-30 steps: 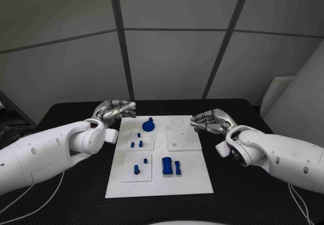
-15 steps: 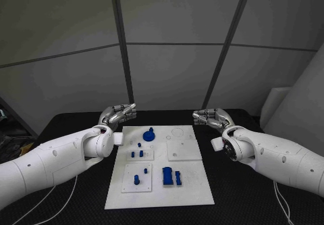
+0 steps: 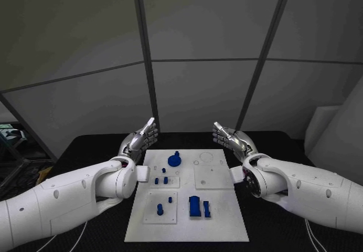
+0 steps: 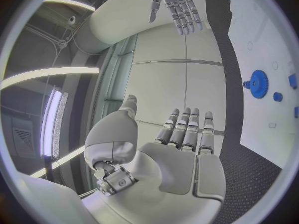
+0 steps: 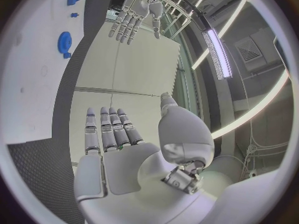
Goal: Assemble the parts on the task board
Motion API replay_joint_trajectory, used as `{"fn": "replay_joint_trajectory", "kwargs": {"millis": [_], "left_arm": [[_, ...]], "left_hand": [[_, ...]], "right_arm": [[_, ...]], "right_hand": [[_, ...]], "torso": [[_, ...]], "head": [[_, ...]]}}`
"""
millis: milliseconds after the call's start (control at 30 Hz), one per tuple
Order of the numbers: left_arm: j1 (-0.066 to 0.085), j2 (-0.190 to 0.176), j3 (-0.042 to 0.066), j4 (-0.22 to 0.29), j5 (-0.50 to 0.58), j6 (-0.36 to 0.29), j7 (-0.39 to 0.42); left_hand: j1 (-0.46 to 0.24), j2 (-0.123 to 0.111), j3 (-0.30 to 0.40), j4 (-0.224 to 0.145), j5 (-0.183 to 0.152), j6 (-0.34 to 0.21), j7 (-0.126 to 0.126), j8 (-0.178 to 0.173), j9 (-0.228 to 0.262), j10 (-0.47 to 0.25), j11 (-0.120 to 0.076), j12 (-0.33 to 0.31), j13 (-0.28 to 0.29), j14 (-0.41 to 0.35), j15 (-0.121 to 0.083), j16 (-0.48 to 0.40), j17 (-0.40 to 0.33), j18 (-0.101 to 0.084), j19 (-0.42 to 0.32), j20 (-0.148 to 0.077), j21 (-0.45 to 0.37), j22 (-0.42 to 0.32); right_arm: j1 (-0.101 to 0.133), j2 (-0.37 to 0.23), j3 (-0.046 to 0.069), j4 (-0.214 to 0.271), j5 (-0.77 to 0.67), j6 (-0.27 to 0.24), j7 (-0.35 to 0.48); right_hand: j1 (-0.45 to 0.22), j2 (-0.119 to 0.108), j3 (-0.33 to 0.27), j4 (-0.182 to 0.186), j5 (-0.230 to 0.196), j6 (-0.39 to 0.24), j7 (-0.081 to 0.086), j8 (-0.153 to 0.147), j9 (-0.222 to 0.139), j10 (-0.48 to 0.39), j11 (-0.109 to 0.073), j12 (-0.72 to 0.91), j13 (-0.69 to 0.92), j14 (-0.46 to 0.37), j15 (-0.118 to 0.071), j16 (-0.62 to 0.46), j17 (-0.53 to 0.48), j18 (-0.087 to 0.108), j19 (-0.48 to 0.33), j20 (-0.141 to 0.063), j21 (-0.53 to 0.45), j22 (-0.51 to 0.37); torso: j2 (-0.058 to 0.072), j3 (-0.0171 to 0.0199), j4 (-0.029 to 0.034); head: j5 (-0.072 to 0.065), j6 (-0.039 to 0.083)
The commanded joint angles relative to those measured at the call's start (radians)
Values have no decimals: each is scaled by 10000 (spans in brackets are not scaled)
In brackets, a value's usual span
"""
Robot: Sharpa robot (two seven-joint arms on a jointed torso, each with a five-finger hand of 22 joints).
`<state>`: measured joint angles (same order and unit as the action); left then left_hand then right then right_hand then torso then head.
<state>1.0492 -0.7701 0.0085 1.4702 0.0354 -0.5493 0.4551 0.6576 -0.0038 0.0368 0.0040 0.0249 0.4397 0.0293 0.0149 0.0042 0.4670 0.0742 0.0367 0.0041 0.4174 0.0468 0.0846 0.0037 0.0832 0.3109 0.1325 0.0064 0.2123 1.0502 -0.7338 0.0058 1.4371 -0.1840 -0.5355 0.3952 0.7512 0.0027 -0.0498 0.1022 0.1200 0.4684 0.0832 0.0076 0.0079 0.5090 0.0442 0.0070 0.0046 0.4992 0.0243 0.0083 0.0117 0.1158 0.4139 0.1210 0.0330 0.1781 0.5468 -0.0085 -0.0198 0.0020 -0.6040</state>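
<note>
The white task board (image 3: 221,220) lies in the middle of the black table. On it I see a blue gear (image 3: 174,160) at the far end, small blue pegs (image 3: 161,180) below it, and a taller blue block (image 3: 195,206) nearer me. My left hand (image 3: 142,137) hovers past the board's far left corner, fingers straight and apart, holding nothing. My right hand (image 3: 229,137) mirrors it at the far right corner, also empty. The left wrist view shows the left hand's flat palm (image 4: 181,144), the right hand (image 4: 174,7) and the gear (image 4: 256,79). In the right wrist view, the right hand's palm (image 5: 118,139) is bare.
Three raised white sub-plates (image 3: 212,177) sit on the board, one bare on the right. A grey panelled wall (image 3: 196,89) stands behind the table. Black tabletop (image 3: 91,147) runs along both sides of the board.
Both hands have uncurled their fingers to a flat, spread pose and risen at the board's far corners. The camera has tilted up. The parts have not moved.
</note>
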Motion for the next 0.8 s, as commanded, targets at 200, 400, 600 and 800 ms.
{"fn": "replay_joint_trajectory", "kwargs": {"millis": [200,400,600,800], "left_arm": [[8,-95,-81,961,-350,-2167,641],[8,-99,-85,998,-354,-2207,649],[8,-99,-85,998,-354,-2207,649],[8,-99,-85,998,-354,-2207,649]], "left_hand": [[-2980,38,-368,-40,-249,-1991,-293,-149,-42,-2116,-742,-367,-41,-1892,-468,-846,-37,-832,-1408,-600,-64,-963],[-3791,38,-368,-40,-249,-2533,-293,-149,-42,-2692,-742,-367,-41,-2408,-468,-846,-37,-832,-1811,-1325,-64,-1225],[-4335,38,-368,-40,-249,-2895,-293,-149,-42,-3081,-742,-367,-41,-2754,-468,-846,-37,-832,-2042,-1325,-64,-1401],[-4830,38,-368,-40,-249,-3229,-293,-149,-42,-3433,-742,-367,-41,-3069,-468,-846,-37,-832,-2275,-1325,-64,-2123]], "right_arm": [[-1,-428,-53,1231,1770,-2256,1206],[-2,-462,-58,1329,1840,-2345,1248],[-2,-462,-58,1329,1840,-2345,1248],[-2,-462,-58,1329,1840,-2345,1248]], "right_hand": [[-3386,-27,498,-1022,-1200,-2115,-832,-76,-79,-2297,-442,-70,-46,-2250,-243,-83,-117,-456,-1867,-1210,-330,-803],[-4327,-27,498,-1022,-1200,-2698,-832,-76,-79,-2926,-442,-70,-46,-2874,-243,-83,-117,-1158,-2368,-1210,-330,-1026],[-4922,-27,498,-1022,-1200,-3071,-832,-76,-79,-3334,-442,-70,-46,-3270,-243,-83,-117,-1158,-2700,-1210,-330,-1781],[-5492,-27,498,-1022,-1200,-3430,-832,-76,-79,-3721,-442,-70,-46,-3655,-243,-83,-117,-1158,-3015,-1210,-330,-1781]], "torso": [[-26,85,198],[-26,85,198],[-26,85,198],[-26,85,198]], "head": [[-20,40],[-20,40],[-20,40],[-20,40]]}}
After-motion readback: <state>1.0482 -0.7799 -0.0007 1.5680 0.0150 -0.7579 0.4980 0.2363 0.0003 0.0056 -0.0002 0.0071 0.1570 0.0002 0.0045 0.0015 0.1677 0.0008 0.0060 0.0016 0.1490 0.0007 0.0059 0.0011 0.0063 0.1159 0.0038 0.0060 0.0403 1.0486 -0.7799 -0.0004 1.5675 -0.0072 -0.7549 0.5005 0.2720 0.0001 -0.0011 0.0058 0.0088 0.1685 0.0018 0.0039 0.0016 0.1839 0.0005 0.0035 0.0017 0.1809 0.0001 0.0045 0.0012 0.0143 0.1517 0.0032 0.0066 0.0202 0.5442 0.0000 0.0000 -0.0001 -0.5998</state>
